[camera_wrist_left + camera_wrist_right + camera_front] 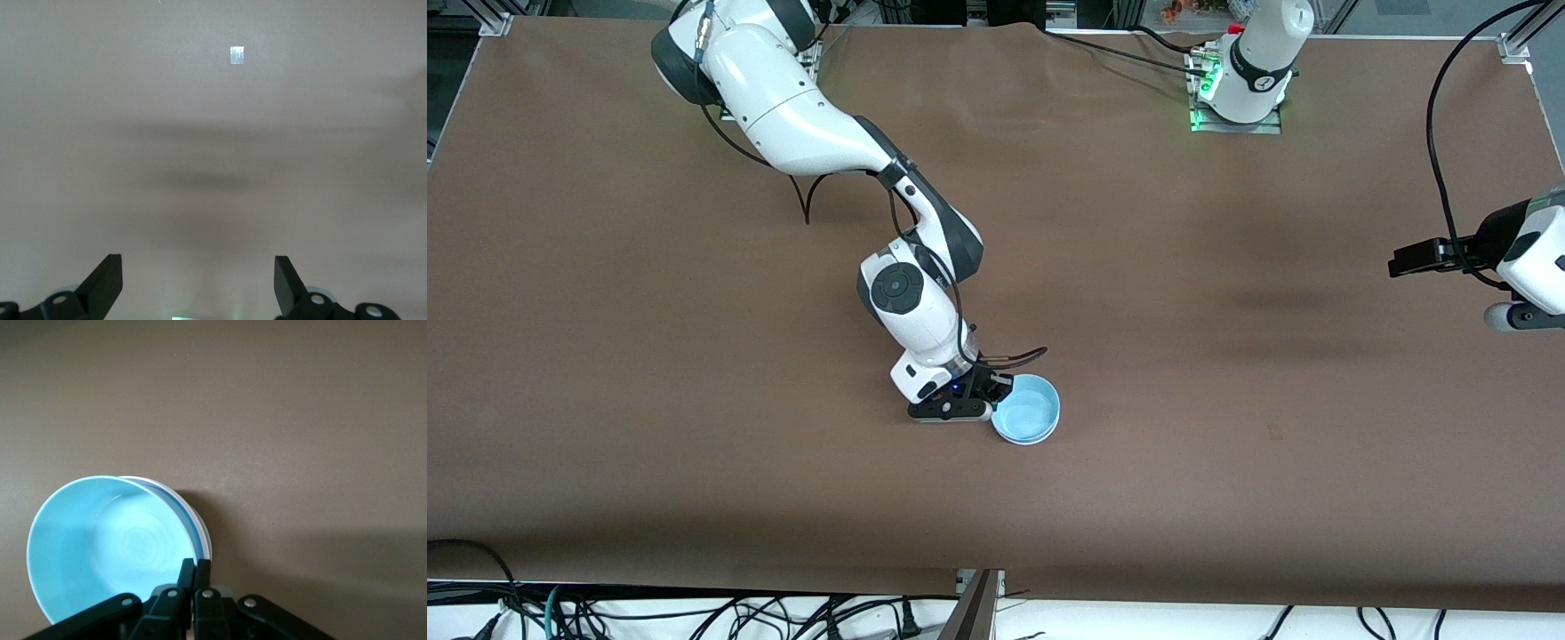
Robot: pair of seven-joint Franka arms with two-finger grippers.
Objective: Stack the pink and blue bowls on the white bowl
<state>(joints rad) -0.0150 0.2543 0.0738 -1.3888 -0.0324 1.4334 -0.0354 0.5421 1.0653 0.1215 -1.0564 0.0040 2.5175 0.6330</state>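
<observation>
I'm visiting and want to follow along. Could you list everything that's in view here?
blue bowl: one, light blue, mid-table, tilted, nested in a white bowl
white bowl: one, white, only its rim shows under the blue bowl
table: one, brown cover
tape patch: one, pale, on the table under the left gripper
right gripper: one, black, shut on the blue bowl's rim
left gripper: one, black, open, waiting at the left arm's end of the table
</observation>
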